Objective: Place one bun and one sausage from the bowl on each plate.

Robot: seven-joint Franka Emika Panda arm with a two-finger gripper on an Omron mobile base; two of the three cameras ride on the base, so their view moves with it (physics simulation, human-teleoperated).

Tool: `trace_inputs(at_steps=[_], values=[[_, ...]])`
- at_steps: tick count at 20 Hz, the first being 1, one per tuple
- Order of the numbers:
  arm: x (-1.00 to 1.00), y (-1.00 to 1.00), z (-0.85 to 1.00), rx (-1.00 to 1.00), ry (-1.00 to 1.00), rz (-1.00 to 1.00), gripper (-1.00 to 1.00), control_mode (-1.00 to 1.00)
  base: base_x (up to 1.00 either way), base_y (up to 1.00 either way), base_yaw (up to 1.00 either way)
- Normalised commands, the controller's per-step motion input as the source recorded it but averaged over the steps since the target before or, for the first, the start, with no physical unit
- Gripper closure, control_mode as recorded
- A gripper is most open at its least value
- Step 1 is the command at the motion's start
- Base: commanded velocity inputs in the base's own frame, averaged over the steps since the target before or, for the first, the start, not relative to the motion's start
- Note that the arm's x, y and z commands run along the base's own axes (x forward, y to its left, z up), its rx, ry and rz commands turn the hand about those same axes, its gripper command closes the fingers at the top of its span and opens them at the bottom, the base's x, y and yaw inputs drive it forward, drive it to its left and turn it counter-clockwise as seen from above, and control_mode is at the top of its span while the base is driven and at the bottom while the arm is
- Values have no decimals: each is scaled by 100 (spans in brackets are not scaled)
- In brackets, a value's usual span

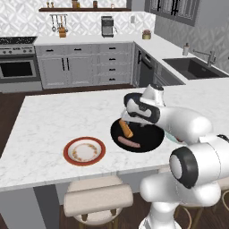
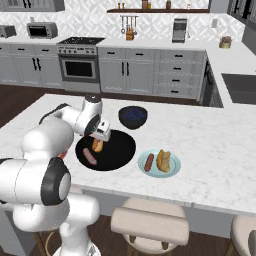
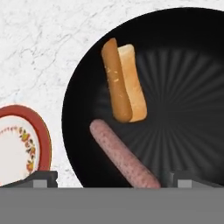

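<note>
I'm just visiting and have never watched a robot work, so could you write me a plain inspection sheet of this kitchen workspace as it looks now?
Surface: white marble island counter, holding all the dishes.
Job's things: wide black bowl holds one golden-orange bun and one pinkish-brown sausage, lying apart. Pale blue plate already carries a bun and a sausage. Cream plate with red-orange rim holds no food.
Clutter: small deep dark-blue bowl behind the black bowl.
Grippers: gripper hangs over the black bowl near the bun; fingertips spread apart, holding nothing.
Cables: nothing seen.
Surroundings: cushioned stools at the island; oven, sink, coffee machine and grey cabinets behind.
</note>
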Motion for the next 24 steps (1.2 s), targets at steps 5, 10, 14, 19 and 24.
trace_inputs(at_steps=[5, 10, 14, 19, 24], values=[[45, 0, -33, -4, 9, 0, -100, -100, 0, 0, 0], [42, 1, -47, -2, 0, 3, -100, -100, 0, 0, 0], [33, 6, -33, 0, 0, 7, -100, -100, 0, 0, 0], [22, 11, -25, 0, -6, 12, -100, -100, 0, 0, 0], [20, 9, -24, 0, -1, 11, -100, -100, 0, 0, 0]])
